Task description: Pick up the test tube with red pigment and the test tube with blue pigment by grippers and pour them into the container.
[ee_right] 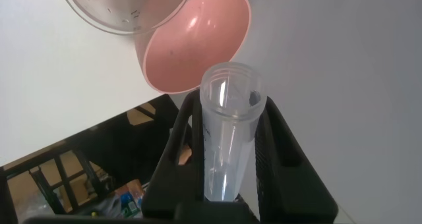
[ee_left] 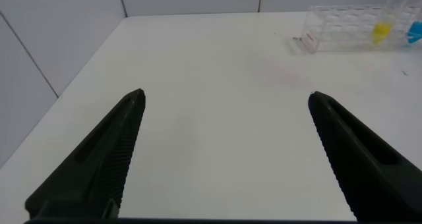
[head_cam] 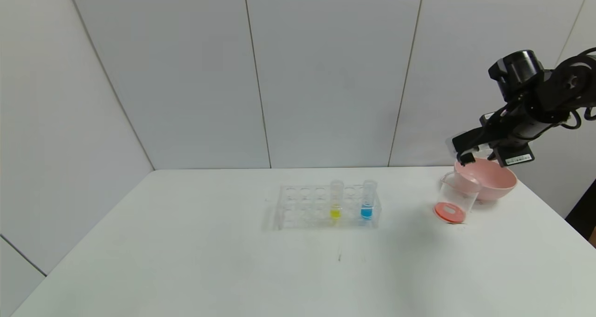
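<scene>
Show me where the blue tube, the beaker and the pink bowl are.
blue tube (head_cam: 367, 209), head view, on its blue liquid.
beaker (head_cam: 458, 193), head view, on its clear wall.
pink bowl (head_cam: 500, 183), head view, on its outer wall.

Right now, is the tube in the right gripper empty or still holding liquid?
Empty, as far as shows: the tube clamped in the right gripper looks clear down its length, and red liquid lies in the container.

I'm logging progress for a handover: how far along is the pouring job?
Red looks poured: the container holds red liquid. In hand: the right gripper, above the pink bowl, grips an emptied test tube. Left: the test tube with blue pigment stands full in the rack; the left gripper hangs open.
</scene>
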Robot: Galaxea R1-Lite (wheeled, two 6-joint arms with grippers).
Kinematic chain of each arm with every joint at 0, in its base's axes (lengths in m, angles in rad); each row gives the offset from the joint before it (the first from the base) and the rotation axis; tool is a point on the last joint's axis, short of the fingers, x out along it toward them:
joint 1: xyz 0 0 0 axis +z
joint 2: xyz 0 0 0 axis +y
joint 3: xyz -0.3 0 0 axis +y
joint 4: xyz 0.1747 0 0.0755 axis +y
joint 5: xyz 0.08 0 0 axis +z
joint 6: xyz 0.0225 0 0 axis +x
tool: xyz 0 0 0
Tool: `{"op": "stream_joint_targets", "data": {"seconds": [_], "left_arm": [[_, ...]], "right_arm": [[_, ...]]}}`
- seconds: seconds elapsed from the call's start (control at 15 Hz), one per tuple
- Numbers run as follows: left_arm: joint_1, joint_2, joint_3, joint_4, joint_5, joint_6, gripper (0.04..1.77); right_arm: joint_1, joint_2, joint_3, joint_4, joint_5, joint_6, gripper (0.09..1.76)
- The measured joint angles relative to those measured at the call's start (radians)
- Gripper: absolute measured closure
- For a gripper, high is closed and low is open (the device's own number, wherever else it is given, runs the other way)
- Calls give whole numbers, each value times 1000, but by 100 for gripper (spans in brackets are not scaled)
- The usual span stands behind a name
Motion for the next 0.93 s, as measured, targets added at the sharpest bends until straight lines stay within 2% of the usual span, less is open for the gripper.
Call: {"op": "stream_joint_targets", "data": {"seconds": [0.13, 0.27, 0.53, 0.8, 0.93], "left_arm": [[0, 0, 0, 0, 0, 0, 5], [0, 0, 0, 0, 0, 0, 5], [0, 0, 0, 0, 0, 0, 5], [0, 0, 0, 0, 0, 0, 5], [0, 0, 0, 0, 0, 0, 5]], "right_arm": [[-4, -7, 0, 0, 4, 1, 135], [-9, -20, 1, 2, 19, 54, 135], [-14, -63, 4, 70, 169, 317, 135], [-45, -130, 8, 133, 456, 636, 135], [-90, -166, 10, 137, 619, 720, 135]]}}
